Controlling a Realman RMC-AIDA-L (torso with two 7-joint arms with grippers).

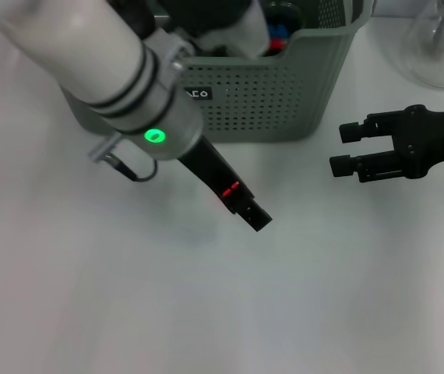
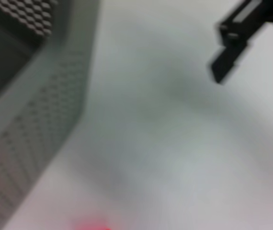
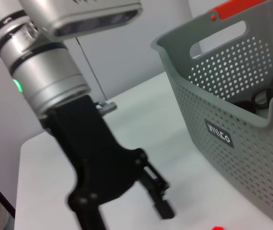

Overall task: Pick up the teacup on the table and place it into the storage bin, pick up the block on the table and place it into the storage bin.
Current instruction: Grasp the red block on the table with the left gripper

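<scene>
The storage bin [image 1: 284, 101] stands at the back of the table, grey-green with perforated walls and a small black label; it also shows in the right wrist view [image 3: 232, 124]. Dark, red and blue items lie inside it. No teacup is visible on the table. My left gripper [image 1: 257, 218] hangs over the table just in front of the bin, and the right wrist view shows it from the side [image 3: 163, 208]. My right gripper [image 1: 347, 149] stays open and empty to the right of the bin.
A clear glass vessel [image 1: 442, 43] stands at the back right. A small red bit [image 3: 216, 228] lies on the table near the bin; I cannot tell what it is. My right gripper [image 2: 227, 52] also shows far off in the left wrist view.
</scene>
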